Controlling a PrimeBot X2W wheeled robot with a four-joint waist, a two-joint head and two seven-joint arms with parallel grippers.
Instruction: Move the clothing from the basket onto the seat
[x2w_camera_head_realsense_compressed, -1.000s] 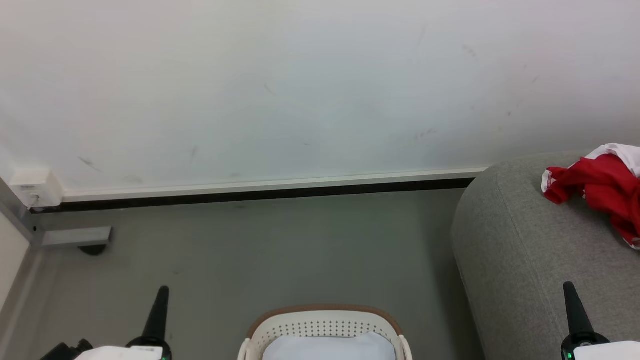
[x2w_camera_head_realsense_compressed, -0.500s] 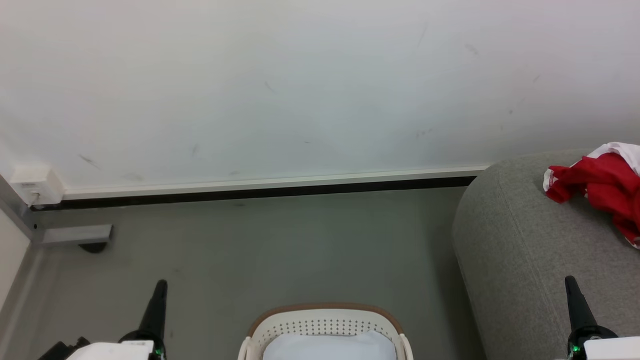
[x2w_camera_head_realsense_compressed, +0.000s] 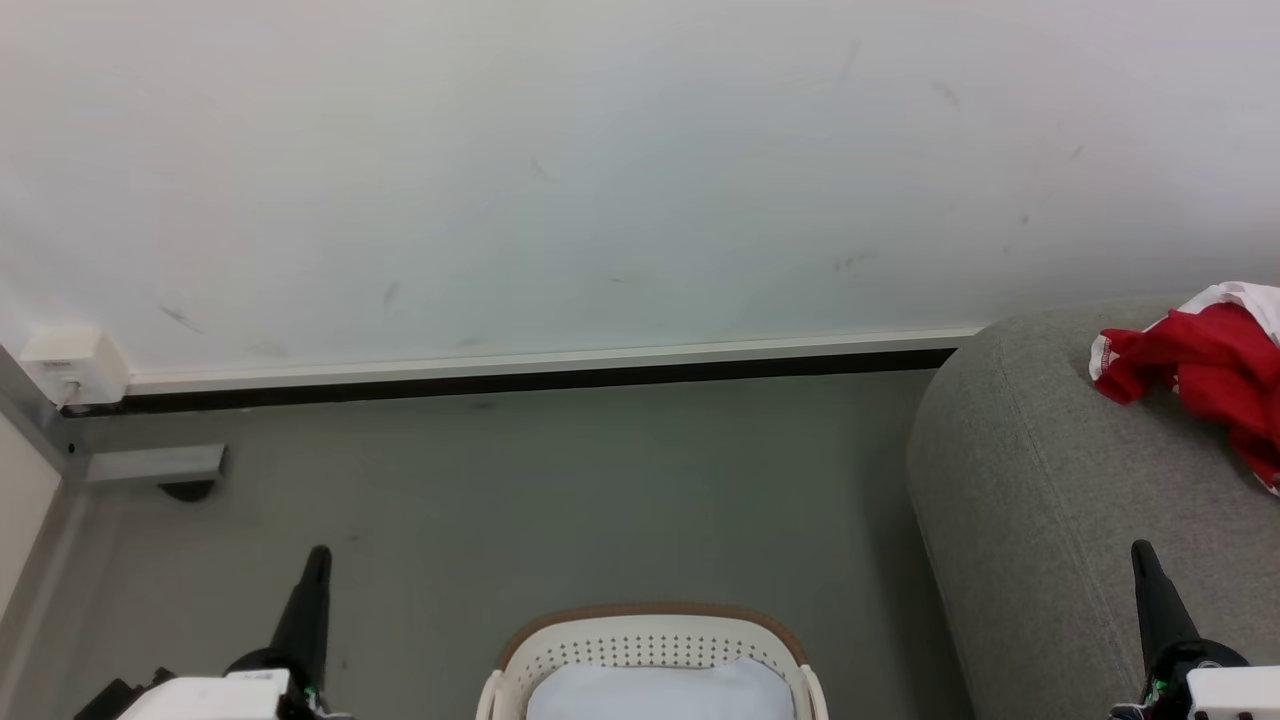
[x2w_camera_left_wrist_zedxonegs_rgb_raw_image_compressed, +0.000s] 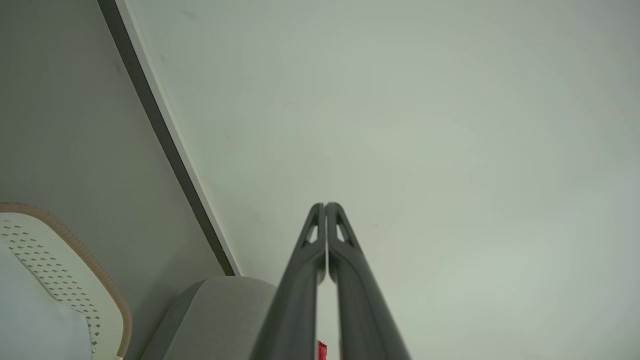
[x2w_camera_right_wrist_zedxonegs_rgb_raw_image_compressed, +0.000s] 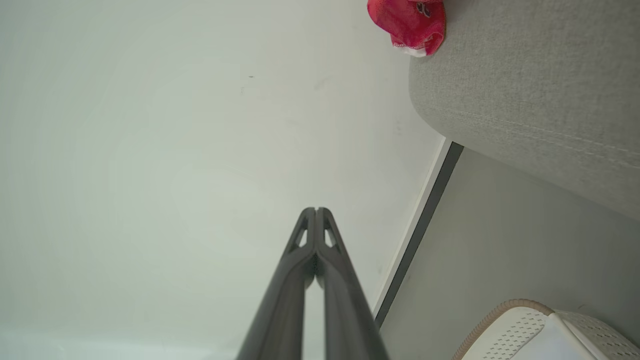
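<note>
"Both arms crept forward a touch. Anything held?"

"No, the left gripper (x2w_camera_head_realsense_compressed: 318, 553) and right gripper (x2w_camera_head_realsense_compressed: 1140, 548) are pinched shut, empty. Red clothing (x2w_camera_head_realsense_compressed: 1200, 370) lies on the seat (x2w_camera_head_realsense_compressed: 1030, 480), ahead of the right gripper. Between them sits the basket (x2w_camera_head_realsense_compressed: 650, 612), a white pad (x2w_camera_head_realsense_compressed: 660, 695) inside."

No readable text. Dark print on clothing (x2w_camera_right_wrist_zedxonegs_rgb_raw_image_compressed: 407, 20) blurred; wall box (x2w_camera_head_realsense_compressed: 72, 362) label illegible.
</note>
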